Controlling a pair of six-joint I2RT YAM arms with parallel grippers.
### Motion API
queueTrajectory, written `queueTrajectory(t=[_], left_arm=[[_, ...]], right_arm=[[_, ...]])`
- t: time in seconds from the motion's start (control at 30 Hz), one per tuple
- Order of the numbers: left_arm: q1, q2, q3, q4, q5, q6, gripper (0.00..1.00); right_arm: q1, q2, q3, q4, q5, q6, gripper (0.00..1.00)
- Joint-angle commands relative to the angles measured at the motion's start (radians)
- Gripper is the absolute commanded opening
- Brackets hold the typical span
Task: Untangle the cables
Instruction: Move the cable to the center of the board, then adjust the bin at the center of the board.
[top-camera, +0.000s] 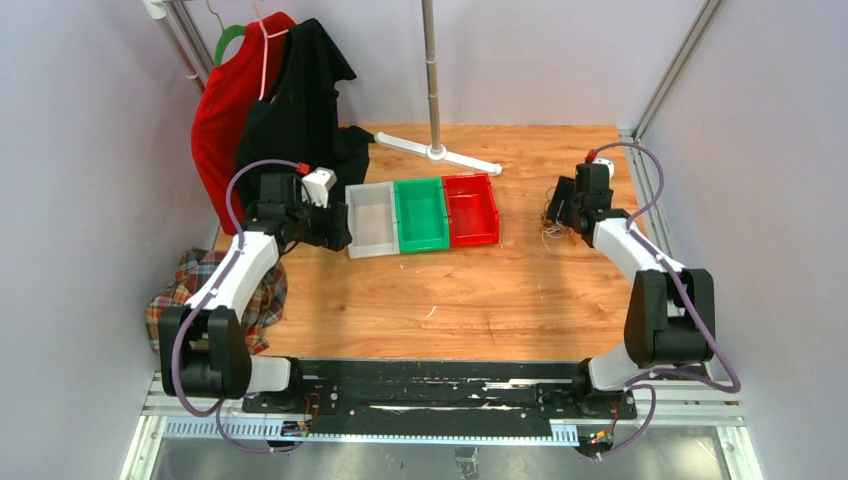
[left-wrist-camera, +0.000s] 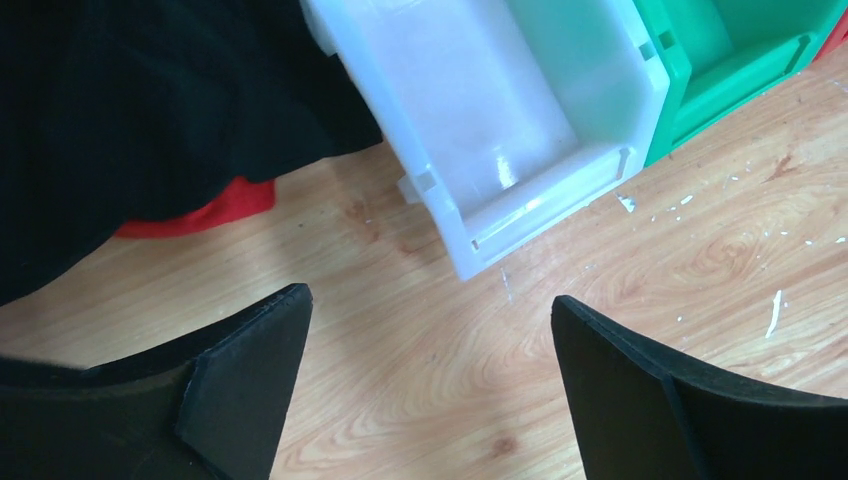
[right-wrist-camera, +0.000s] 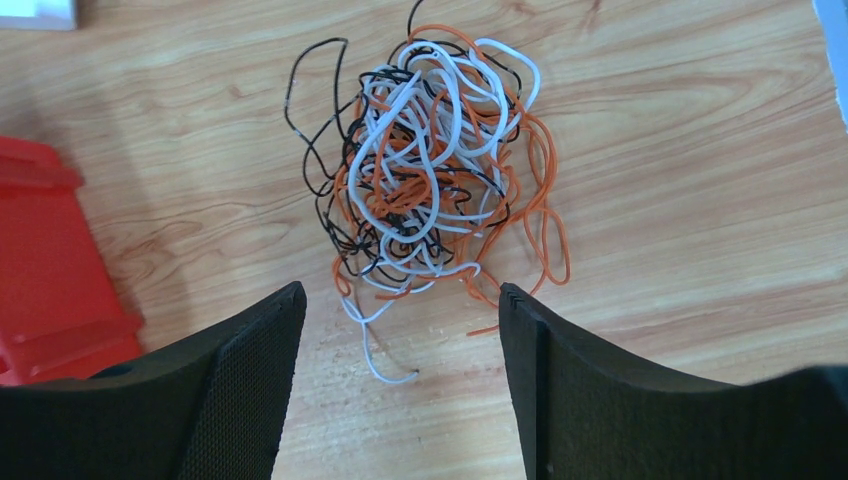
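The cables (right-wrist-camera: 430, 170) lie as one clump on the wooden surface (right-wrist-camera: 680, 200), in the upper middle of the right wrist view, to the right of the red bin (right-wrist-camera: 50, 270). The right tool (right-wrist-camera: 400, 295) hangs at their near edge, partly open and empty. It is better, I think, to pinch one loose strand at the rim, like the white end pointing to the tool, not the dense middle. White, orange and black wires are knotted, with loops sticking out. The left tool (left-wrist-camera: 430, 305), also open and empty, is well apart, by the white bin (left-wrist-camera: 500, 120).
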Motion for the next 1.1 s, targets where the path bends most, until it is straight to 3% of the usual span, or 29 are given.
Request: queueTrajectory(t=[0.0, 0.43, 0.83, 1.07], left_arm=[[-0.02, 0.061, 0.057, 0.043, 0.044, -0.058, 0.93], [-0.057, 0.189, 0.078, 0.167, 0.067, -0.099, 0.64], [-0.066, 0.321, 0.109, 0.256, 0.051, -0.128, 0.53], [-0.079, 0.395, 0.149, 0.266, 0.045, -0.121, 0.41]], right_arm=[[0.008, 0.082, 0.053, -0.005, 0.038, -0.003, 0.7], [0.01, 0.117, 0.054, -0.042, -0.066, 0.033, 0.53], [0.016, 0.1, -0.01, -0.024, -0.099, 0.032, 0.37], [0.016, 0.045, -0.047, -0.034, -0.099, 0.026, 0.33]])
